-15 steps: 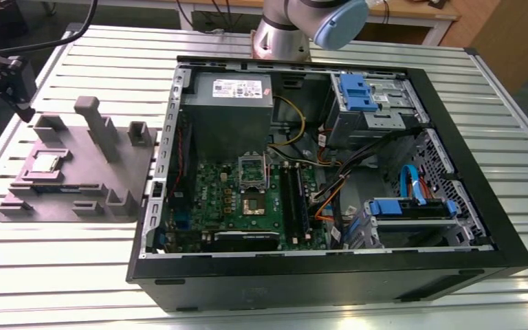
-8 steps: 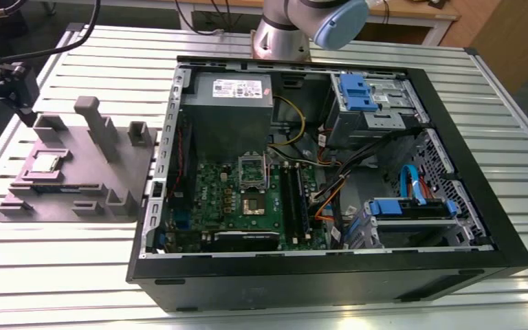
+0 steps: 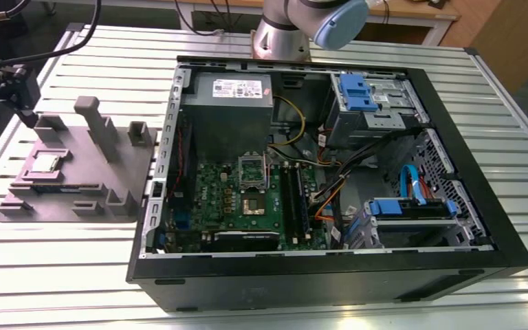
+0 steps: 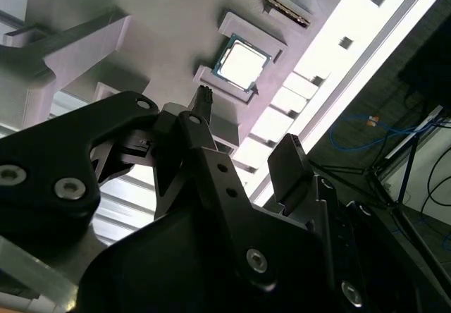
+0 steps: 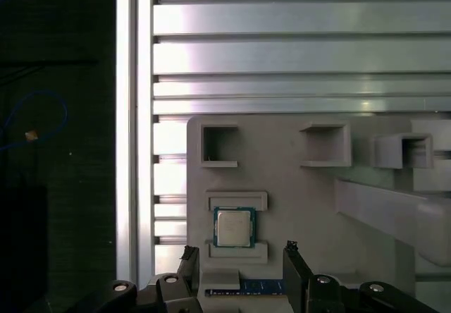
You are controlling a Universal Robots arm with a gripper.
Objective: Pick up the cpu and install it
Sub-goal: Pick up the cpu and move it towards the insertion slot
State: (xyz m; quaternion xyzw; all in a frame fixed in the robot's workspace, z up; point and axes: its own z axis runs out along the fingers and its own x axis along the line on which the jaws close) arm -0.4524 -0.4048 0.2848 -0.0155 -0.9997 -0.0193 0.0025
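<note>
Part-open, empty claw [image 5: 239, 251] over the cpu [image 5: 234, 228] in the grey tray [image 5: 303, 200]. Likely light, rigid, slick-topped and delicate underneath; best pinched by two opposite edges.

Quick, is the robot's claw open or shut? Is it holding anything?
Gripper: open, holding nothing; the cpu lies on the grey tray, untouched.

The arm [image 3: 282, 38] is cut off by the exterior view's edge — in the first wrist view the gripper [image 5: 238, 251] partly hides a memory stick [image 5: 243, 287] in the tray [image 5: 296, 186]
</note>
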